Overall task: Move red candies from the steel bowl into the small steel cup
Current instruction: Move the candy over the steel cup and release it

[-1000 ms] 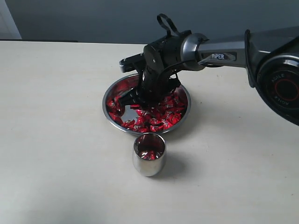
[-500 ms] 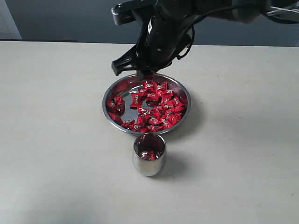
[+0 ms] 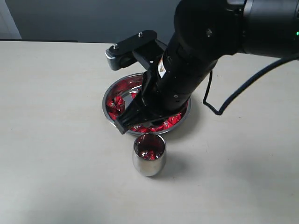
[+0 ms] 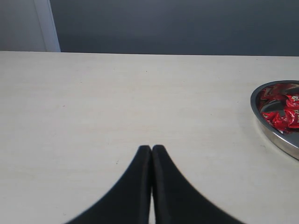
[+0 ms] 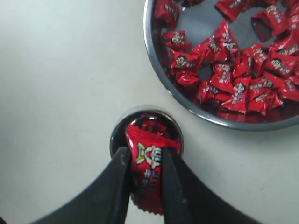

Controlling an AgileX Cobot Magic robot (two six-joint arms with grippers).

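Observation:
My right gripper is shut on one red candy and holds it well above the mouth of the small steel cup. A few red candies lie inside the cup. The steel bowl stands right behind the cup, with many red candies in it. In the exterior view the right arm covers most of the bowl, and its fingers, high above the table, seem to cross the bowl's near rim. My left gripper is shut and empty over bare table, with the bowl off to one side.
The pale table spreads wide round the bowl and cup. A black cable hangs from the right arm beside the bowl. A grey wall runs behind the table's far edge.
The right gripper rose out of the bowl with a candy, swung up behind it, then came forward and down over the cup. The bowl and cup have not moved.

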